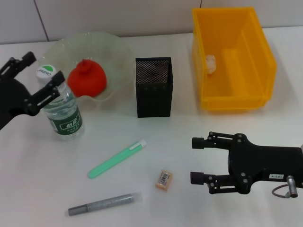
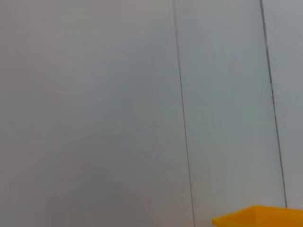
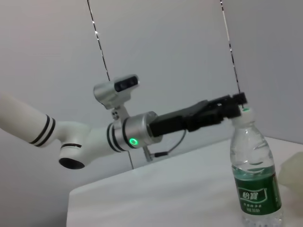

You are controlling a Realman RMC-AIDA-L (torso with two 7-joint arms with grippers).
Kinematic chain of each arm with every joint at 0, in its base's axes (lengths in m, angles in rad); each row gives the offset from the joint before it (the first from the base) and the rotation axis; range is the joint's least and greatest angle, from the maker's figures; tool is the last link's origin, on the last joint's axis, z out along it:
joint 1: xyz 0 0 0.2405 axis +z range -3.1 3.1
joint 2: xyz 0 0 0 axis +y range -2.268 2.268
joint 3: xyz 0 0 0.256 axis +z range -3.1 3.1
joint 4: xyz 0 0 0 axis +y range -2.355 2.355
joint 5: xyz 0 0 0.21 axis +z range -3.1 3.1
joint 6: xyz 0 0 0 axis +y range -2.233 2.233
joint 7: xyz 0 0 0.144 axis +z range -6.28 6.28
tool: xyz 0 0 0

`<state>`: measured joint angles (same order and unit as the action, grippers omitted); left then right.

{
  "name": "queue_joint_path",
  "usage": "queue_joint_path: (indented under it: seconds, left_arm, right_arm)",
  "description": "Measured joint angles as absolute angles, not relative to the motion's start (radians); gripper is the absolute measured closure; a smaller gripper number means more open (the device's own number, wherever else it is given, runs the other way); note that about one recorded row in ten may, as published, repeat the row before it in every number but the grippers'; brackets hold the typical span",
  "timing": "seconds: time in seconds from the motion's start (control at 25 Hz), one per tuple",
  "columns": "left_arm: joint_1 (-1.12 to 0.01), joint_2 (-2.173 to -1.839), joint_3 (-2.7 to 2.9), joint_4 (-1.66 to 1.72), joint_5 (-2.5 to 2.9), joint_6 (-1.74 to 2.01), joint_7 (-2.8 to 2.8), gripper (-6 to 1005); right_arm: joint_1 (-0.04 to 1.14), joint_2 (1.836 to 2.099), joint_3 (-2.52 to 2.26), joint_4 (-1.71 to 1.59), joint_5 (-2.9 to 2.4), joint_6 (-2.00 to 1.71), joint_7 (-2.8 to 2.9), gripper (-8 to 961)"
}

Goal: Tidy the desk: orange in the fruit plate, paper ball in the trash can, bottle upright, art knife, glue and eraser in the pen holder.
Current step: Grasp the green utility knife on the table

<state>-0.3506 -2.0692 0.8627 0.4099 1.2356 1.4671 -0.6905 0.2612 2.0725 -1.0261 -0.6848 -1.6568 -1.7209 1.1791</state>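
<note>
On the desk's near right, the right tool (image 1: 193, 160) hovers with jaws spread wide and empty. Its nearest target, the eraser (image 1: 164, 179), lies just to its left, well apart from the left tool (image 1: 41, 74), which is open around the upright bottle's (image 1: 63, 115) cap.

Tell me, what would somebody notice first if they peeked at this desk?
Probably the bright yellow trash can at the back right, with a white paper ball inside. Next, the red-orange orange in the pale-green fruit plate at the back left. Just in front, the bottle stands upright with the left end effector open around its cap.
</note>
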Motion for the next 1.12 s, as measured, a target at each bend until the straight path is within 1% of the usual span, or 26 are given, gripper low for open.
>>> queue_joint_path:
  seconds: [0.08,0.16,0.28,0.4,0.52,0.68,0.76,0.84,0.88,0.92,1.12]
  left_arm:
    - [-0.312,-2.069,0.862,0.423,1.211,1.562,-0.673,234]
    - [-0.299,-2.069,0.865,0.424,1.208,1.605,-0.667,189]
    - [-0.252,-2.066,0.886,0.449,1.229,1.732,-0.688,189]
    - [-0.225,-2.066,0.918,0.493,1.261,1.756,-0.732,189]
    - [-0.178,-2.070,1.027,0.609,1.295,1.747,-0.828,189]
    - [-0.126,-2.074,1.210,0.796,1.294,1.620,-0.980,189]
    - [-0.120,-2.074,1.235,0.828,1.294,1.589,-1.003,188]
    - [-0.088,-2.071,1.368,0.991,1.312,1.408,-1.137,188]
    - [-0.067,-2.069,1.434,1.105,1.364,1.311,-1.234,188]
    - [-0.067,-2.069,1.434,1.105,1.364,1.311,-1.234,188]
    - [-0.024,-2.069,1.533,1.387,1.606,1.154,-1.517,188]
  right_arm:
    - [0.260,2.067,-1.026,-0.686,-1.657,-1.721,1.173,156]
    - [0.257,2.060,-1.026,-0.694,-1.661,-1.721,1.156,156]
    - [0.240,2.051,-1.014,-0.731,-1.702,-1.720,1.127,156]
    - [0.233,2.049,-0.982,-0.744,-1.732,-1.729,1.115,156]
    - [0.223,2.048,-0.913,-0.746,-1.772,-1.755,1.078,156]
    - [0.206,2.043,-0.850,-0.744,-1.814,-1.782,1.062,156]
    - [0.203,2.042,-0.847,-0.742,-1.818,-1.783,1.062,156]
    - [0.196,2.043,-0.843,-0.740,-1.826,-1.784,1.061,156]
    - [0.192,2.044,-0.843,-0.740,-1.828,-1.784,1.060,156]
    - [0.188,2.046,-0.842,-0.739,-1.829,-1.784,1.057,156]
    - [0.172,2.051,-0.835,-0.738,-1.830,-1.787,1.027,156]
